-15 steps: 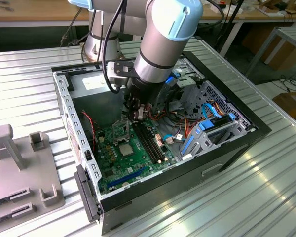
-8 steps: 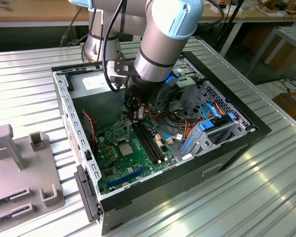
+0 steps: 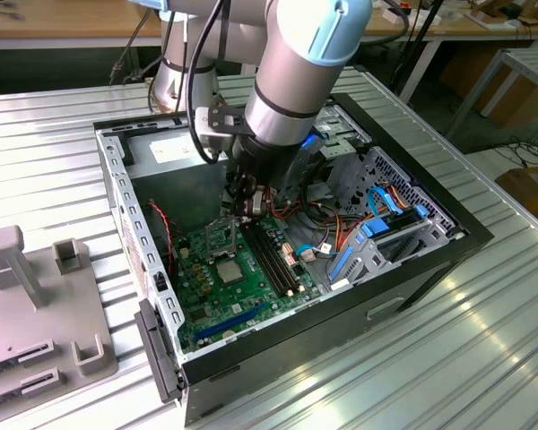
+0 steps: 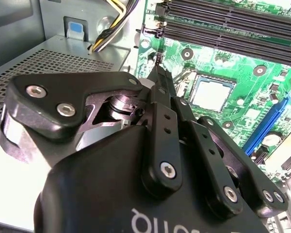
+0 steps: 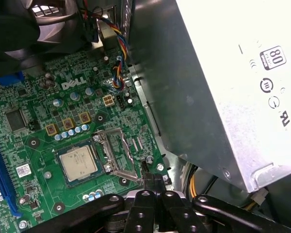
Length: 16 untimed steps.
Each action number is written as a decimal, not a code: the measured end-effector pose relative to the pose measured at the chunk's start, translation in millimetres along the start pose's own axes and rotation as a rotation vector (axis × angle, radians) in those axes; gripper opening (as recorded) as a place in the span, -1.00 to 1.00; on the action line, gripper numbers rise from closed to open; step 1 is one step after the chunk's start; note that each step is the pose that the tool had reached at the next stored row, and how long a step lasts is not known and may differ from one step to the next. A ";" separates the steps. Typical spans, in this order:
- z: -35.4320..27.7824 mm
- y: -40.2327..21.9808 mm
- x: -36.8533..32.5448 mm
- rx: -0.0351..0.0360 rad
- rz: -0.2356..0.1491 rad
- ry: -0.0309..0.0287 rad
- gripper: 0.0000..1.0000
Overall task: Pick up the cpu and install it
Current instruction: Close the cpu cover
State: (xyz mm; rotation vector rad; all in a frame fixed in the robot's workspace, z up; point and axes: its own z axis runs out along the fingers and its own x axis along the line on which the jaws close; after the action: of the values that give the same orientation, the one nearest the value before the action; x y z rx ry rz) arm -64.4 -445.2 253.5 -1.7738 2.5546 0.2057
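Already the cpu [image 5: 78, 162] sits in its socket; closed, empty jaws hover at its 3 o'clock beside the latch [image 5: 117, 154].

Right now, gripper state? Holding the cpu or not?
Gripper: shut, fingertips together, empty, hovering beside the open socket frame. The cpu sits in the socket.

green mobo [image 5: 39, 145], silver cpu [image 5: 78, 162], black gripper [image 5: 154, 180]
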 end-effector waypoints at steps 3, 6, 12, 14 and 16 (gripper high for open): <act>-0.7 0.1 -0.1 -0.0003 -0.002 -0.0001 -0.79; -1.0 0.2 -0.1 -0.0011 -0.006 0.0006 -0.79; -1.1 0.1 -0.1 -0.0046 -0.013 0.0025 -0.79; -1.1 0.1 -0.1 -0.0054 -0.019 0.0031 -0.79; -1.3 0.1 -0.2 -0.0057 -0.021 0.0033 -0.79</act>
State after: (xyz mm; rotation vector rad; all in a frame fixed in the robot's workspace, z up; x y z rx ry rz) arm -64.4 -445.2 254.8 -1.8037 2.5388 0.2099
